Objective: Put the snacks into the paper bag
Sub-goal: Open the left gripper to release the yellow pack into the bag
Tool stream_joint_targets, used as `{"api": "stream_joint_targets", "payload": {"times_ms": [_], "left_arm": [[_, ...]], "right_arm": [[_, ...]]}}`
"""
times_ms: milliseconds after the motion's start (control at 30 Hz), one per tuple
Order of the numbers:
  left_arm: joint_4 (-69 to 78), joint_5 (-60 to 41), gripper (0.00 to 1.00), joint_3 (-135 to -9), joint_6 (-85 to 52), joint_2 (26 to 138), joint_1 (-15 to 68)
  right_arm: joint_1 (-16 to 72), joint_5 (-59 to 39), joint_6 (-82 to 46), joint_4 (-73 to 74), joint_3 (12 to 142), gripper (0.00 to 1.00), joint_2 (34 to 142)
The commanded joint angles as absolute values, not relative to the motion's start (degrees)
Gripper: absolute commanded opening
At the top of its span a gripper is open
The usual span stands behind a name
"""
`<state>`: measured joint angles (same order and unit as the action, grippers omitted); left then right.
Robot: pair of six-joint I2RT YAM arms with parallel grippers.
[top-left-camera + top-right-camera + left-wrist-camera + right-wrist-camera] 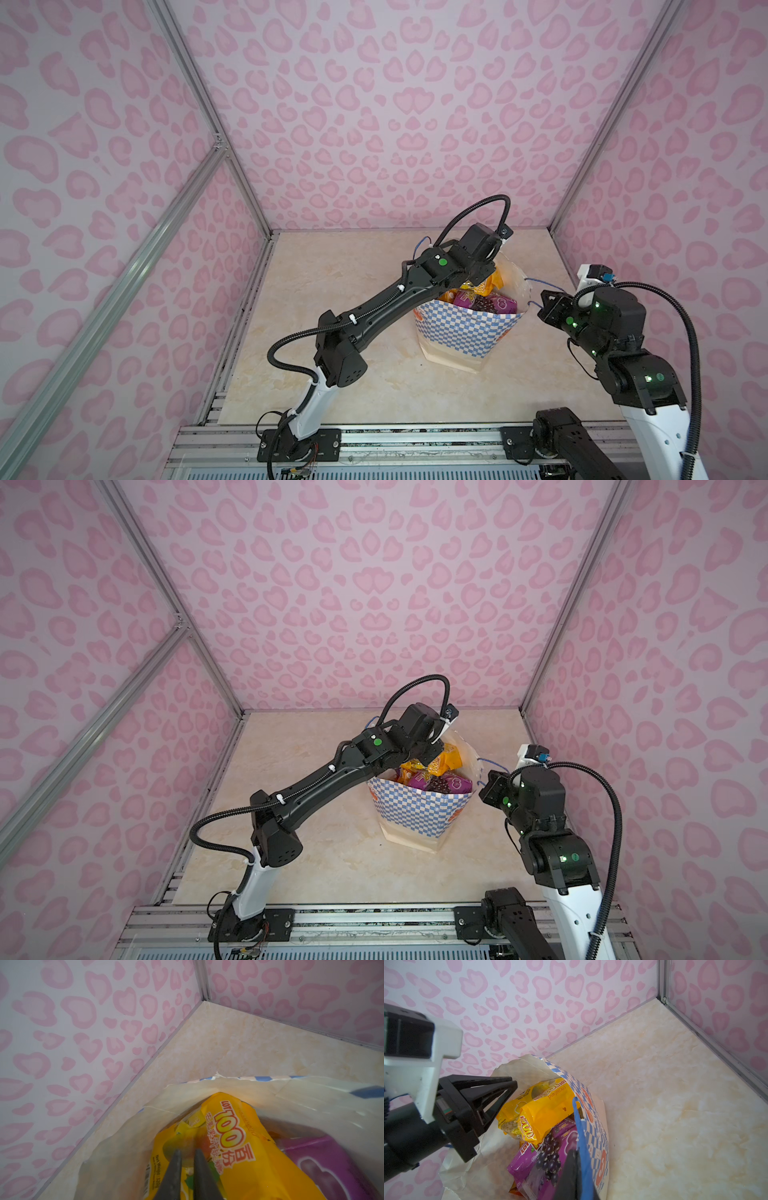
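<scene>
My left jaws [188, 1152] are drawn almost together with only a slit between them. I see nothing in the slit, though I cannot tell whether they nip a fold of film. They hang over the bag's open mouth. Directly under and ahead of them lies the yellow-orange crinkly packet with red lettering [234, 1147]. Its long axis runs away from the tips toward the bag's far corner, and its top end leans on the white inner wall just below the edge. I think the next move hinges on this: the packet is straight below, so I can either push down along its length or simply lift out, with no sideways reach. Beside it, toward the right arm, the purple grape-printed packet [324, 1167] sits lower.

My right jaws [575, 1154] are clamped on the thin blue cord handle [580, 1126] at the right-hand rim, outside the pile. That makes the left arm the nearer one to the snacks.

The tall blue-and-white checkered paper bag [457, 332] stands upright on the pale marbled worktop [332, 299]. I spot no loose packet there in both top views, so I judge the filling nearly finished.

The left arm stretches on a long diagonal from its near-left base, with the wrist bent down over the bag. The right arm is folded tight with its elbow high, and its jaws point in at the rim.
</scene>
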<state>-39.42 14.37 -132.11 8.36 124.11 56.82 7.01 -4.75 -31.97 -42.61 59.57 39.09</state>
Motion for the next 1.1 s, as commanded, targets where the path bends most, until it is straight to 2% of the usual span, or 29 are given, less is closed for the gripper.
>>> {"api": "stream_joint_targets", "payload": {"times_ms": [0, 367, 533, 600, 700, 800, 833, 933, 967, 1000, 1033, 1067], "left_arm": [[-40.30, 10.63, 0.16, -129.53, 5.14, 124.30, 56.87], [-40.37, 7.30, 0.12, -118.20, 1.10, 126.15, 56.87], [-41.96, 6.78, 0.13, -119.99, 0.97, 126.70, 56.87], [-41.76, 5.27, 0.17, -121.03, 0.35, 124.96, 56.87], [-40.40, 0.33, 0.35, -122.49, -0.97, 120.34, 56.87], [-38.09, -4.43, 0.61, -122.49, -2.47, 114.13, 56.88], [-37.25, -4.94, 0.67, -121.90, -2.97, 111.73, 56.94], [-34.74, -5.27, 0.79, -117.81, -4.44, 103.90, 56.61], [-33.36, -5.47, 0.86, -115.33, -4.99, 100.90, 56.24], [-32.11, -5.62, 0.88, -113.12, -5.58, 98.39, 55.76], [-30.91, -4.79, 0.98, -110.82, -6.89, 95.60, 54.96], [-29.94, -4.26, 0.97, -108.50, -8.04, 93.10, 53.80]], "right_arm": [[7.03, -4.66, -32.23, -41.49, 59.50, 0.03, 39.11], [6.99, -5.00, -32.12, -41.30, 60.55, 0.03, 39.70], [7.03, -5.96, -32.72, -40.41, 59.84, 0.03, 39.92], [7.03, -6.11, -32.88, -40.35, 59.68, 0.03, 39.99], [7.03, -5.85, -32.93, -40.38, 59.63, 0.03, 40.08], [7.03, -5.64, -32.85, -40.43, 59.74, 0.03, 40.17], [7.03, -5.54, -32.82, -40.43, 59.75, 0.03, 40.08], [7.03, -5.36, -32.74, -40.19, 59.29, 0.03, 39.99], [7.03, -5.36, -32.70, -40.00, 59.05, 0.03, 39.91], [6.98, -5.41, -32.73, -39.81, 58.79, 0.03, 39.90], [7.03, -5.51, -32.76, -39.47, 58.53, 0.03, 39.91], [7.03, -5.66, -32.75, -39.20, 58.37, 0.03, 39.99]]}}
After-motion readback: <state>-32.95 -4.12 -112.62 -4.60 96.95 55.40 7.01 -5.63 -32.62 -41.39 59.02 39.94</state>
